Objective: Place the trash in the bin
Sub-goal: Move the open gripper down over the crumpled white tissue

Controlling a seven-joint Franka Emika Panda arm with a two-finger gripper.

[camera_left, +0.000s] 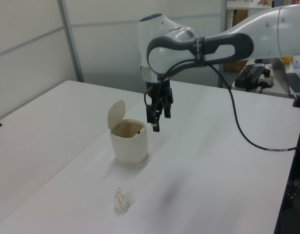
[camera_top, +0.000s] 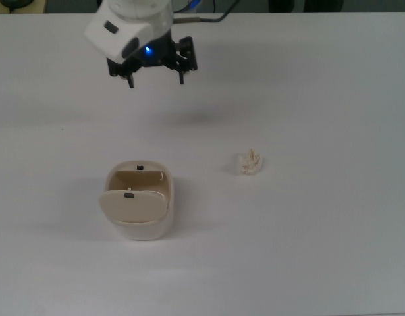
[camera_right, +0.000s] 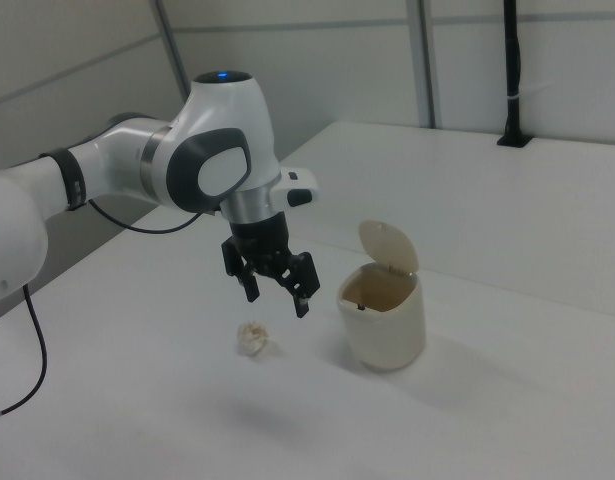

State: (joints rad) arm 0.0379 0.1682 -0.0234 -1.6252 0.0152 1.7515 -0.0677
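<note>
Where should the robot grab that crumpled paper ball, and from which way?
Best guess: straight down from above, pinching the trash across its lumpy middle. It lies alone on the flat table, apart from the bin, so nothing blocks the open tool.

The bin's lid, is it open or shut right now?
Open. The bin stands upright on the table with its lid swung up, and the left view shows into its bare mouth. The paper ball lies outside it.

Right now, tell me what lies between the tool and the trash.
Nothing: the top view shows only bare white table between the open tool and the trash.
</note>
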